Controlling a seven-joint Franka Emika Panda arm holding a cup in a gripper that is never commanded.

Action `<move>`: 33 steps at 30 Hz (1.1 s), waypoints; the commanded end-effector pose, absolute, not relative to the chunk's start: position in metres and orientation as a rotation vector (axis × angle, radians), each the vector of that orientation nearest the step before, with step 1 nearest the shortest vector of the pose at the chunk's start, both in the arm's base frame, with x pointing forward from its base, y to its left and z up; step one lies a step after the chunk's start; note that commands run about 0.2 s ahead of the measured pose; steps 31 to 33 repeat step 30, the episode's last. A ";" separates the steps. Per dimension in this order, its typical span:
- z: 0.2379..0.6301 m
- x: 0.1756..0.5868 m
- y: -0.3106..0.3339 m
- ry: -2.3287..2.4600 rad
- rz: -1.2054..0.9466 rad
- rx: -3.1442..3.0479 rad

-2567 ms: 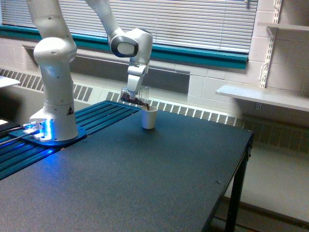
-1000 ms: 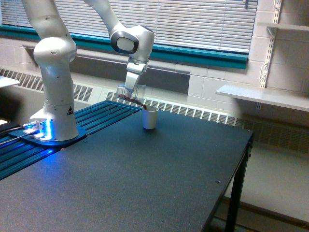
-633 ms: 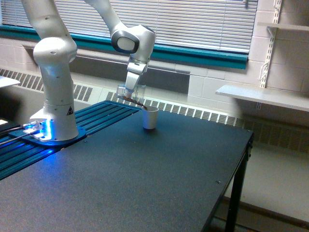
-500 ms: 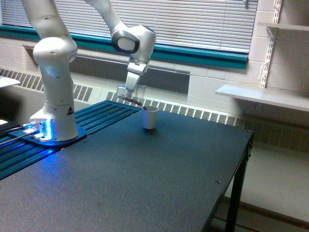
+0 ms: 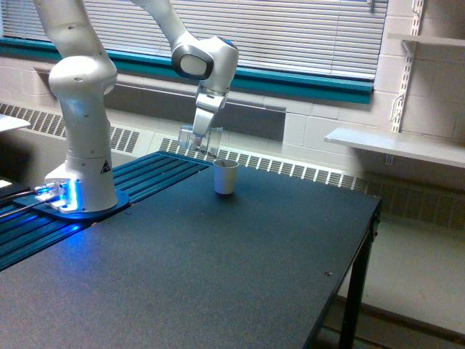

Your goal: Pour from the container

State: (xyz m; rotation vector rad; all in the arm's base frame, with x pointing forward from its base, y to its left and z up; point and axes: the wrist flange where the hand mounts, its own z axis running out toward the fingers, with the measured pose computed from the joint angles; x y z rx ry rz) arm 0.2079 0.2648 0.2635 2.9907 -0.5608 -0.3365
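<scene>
The clear plastic cup (image 5: 197,139) hangs tipped nearly onto its side in the air, its long axis close to level with the mouth facing about 4 o'clock in the exterior view, and I can't make out dark bits inside it from here. The claw (image 5: 201,134) is clamped on it from above. The white paper cup (image 5: 225,177) stands upright on the tabletop (image 5: 240,269) at about 4 o'clock from the clear cup, below its mouth and apart from it, so any further pouring depends on that lip staying lined up over the white rim.
</scene>
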 end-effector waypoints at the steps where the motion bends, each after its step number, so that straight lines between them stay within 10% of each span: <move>1: 0.262 0.207 0.268 -0.517 -0.376 2.996; 33: 0.280 0.234 0.274 -0.521 -0.186 3.026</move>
